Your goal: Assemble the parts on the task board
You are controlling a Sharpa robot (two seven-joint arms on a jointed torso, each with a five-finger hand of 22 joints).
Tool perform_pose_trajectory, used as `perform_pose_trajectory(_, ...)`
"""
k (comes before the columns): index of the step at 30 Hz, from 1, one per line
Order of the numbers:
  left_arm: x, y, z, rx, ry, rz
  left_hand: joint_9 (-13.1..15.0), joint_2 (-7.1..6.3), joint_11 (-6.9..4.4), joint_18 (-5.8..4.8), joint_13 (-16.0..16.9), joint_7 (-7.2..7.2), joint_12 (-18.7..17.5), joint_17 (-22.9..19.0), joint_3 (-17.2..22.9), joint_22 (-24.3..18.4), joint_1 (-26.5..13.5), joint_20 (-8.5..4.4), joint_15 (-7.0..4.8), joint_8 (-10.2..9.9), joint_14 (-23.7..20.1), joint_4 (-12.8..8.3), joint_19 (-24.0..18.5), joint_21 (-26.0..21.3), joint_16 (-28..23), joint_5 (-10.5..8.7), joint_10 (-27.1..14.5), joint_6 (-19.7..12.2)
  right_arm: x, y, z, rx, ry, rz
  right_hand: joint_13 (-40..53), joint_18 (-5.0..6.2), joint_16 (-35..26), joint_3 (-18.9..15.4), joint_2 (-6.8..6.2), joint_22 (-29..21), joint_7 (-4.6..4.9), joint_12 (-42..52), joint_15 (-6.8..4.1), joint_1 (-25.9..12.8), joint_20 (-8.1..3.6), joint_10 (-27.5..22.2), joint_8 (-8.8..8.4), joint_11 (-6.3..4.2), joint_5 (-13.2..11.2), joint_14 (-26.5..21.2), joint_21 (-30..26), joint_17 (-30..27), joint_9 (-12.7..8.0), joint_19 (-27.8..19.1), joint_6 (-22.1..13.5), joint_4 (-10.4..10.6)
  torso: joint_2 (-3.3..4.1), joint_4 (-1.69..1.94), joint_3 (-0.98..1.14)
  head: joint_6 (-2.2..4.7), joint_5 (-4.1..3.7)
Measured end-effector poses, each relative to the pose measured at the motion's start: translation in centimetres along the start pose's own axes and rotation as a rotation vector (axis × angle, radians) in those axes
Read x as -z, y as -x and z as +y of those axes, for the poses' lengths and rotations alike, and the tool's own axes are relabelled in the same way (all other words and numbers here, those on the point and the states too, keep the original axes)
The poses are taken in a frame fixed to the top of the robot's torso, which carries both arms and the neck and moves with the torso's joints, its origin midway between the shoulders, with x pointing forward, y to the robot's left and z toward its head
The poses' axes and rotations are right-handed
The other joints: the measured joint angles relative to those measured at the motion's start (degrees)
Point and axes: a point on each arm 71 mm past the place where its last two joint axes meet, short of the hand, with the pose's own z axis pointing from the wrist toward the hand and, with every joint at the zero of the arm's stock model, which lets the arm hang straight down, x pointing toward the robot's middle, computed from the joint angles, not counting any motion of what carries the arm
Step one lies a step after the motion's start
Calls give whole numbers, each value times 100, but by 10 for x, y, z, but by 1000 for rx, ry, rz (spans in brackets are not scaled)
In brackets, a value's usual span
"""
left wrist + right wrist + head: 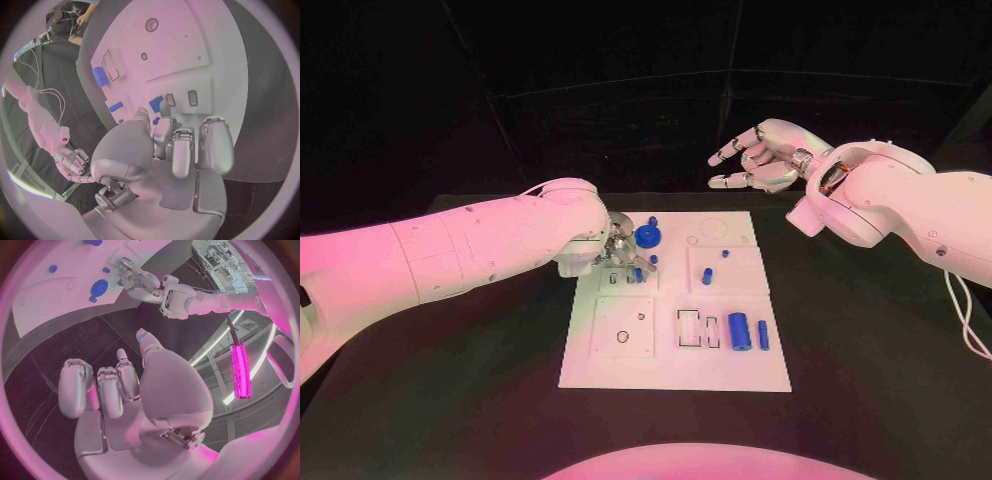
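The left hand [606,252] is over the task board [678,372] at its upper left, fingers at a small blue part [638,274]; whether it truly grips it I cannot tell. Just right of it stands a round blue part [648,235]. Further right lie blue pegs [740,331]. The right hand [759,157] hovers well beyond the board's far edge, fingers loosely spread, holding nothing, so the left is nearer.
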Motion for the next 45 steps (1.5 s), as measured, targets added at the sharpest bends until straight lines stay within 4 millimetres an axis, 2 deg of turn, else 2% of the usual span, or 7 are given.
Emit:
perform_pose_trajectory(5, 0, 0, 0, 1, 2, -1, 14, 12, 0, 0, -3, -12, 0, 0, -1, -9, 86, 0, 0, 23, 0, -60, 0, 0, 0, 0, 0, -29, 0, 0, 0, 0, -5, 3, 0, 0, 0, 0, 0, -2, 0, 0, 0, 0, 0, 0, 0, 0, 0, 0, -21, 5, 0, 0, 0, 0, 0, 0, -1, -5, 8)
perform_pose_trajectory(13, 0, 0, -1, -2, 0, 3, 57, 239, 1, 1, -6, -12, 0, 0, 228, -8, 434, 0, 0, 23, 0, -306, 0, 0, 0, 0, -1, -70, 0, 0, -1, 1, -11, 8, 0, 0, 0, -5, 0, -5, 0, 0, 0, 0, 0, 0, 0, 0, 0, 0, -21, 4, 0, 0, 0, 5, 1, -2, -3, -16, 1)
perform_pose_trajectory(32, 0, -1, -1, -12, 1, 21, 70, 160, 1, 0, -25, -12, 0, 0, 236, -8, 535, 0, 0, 22, 0, -422, 0, -1, 0, 0, -1, -70, -1, -2, 0, 1, -11, 15, 0, 0, 0, -14, 0, -4, 0, 0, 0, 0, 0, 1, 0, 0, 0, 0, -21, 3, 1, 0, 0, 14, 3, -2, -3, -44, -12)
perform_pose_trajectory(35, 0, -2, -1, -12, 1, 21, 72, 167, 2, 1, -23, -13, -1, -1, 358, -8, 667, 0, 0, 22, 0, -544, 0, -1, 0, 0, -2, -112, -2, -2, 0, 0, -10, 15, 0, 0, 0, -14, 0, -4, 0, 0, 0, 0, 0, 0, 0, 0, 0, 0, -21, 3, 1, 0, 0, 14, 3, -2, -3, -50, -12)
perform_pose_trajectory(41, 1, 0, -2, -6, -3, 18, -64, 277, 1, 1, -64, -18, -26, -1, 1178, -7, 1158, -48, -60, -230, -2, -964, 5, -1, 0, 48, -63, -262, -2, -3, 0, 0, -10, 16, 0, 0, 0, -21, 0, -4, 0, 0, 0, 0, 0, 0, 0, 0, 8, 0, -21, 2, 1, 0, 0, 22, 3, -2, -3, -53, -12)
perform_pose_trajectory(44, 1, 1, -1, 4, -4, 15, -136, 180, 21, 0, -107, 20, -61, -1, 1617, -3, 1261, -49, -60, -342, -2, -605, 5, -1, 0, 59, -83, -307, -2, -3, 0, 0, -10, 17, 0, 0, 0, -29, 0, -4, 0, 0, 0, 0, 0, 0, 0, 0, 22, 0, -21, 2, 1, 1, 0, 30, 4, -2, -3, -57, -13)
perform_pose_trajectory(45, 1, 1, -1, 9, -4, 14, -140, 29, 21, 0, -137, 25, -76, 0, 1921, 5, 1133, -49, -55, -344, -4, -391, 5, -1, 0, 62, -83, -303, -3, -3, 0, 0, -10, 17, 0, 0, 0, -29, 1, -4, 0, 0, 0, -1, 0, 0, 0, 0, 22, 0, -21, 2, 1, 0, 0, 29, 5, -2, -2, -58, -13)
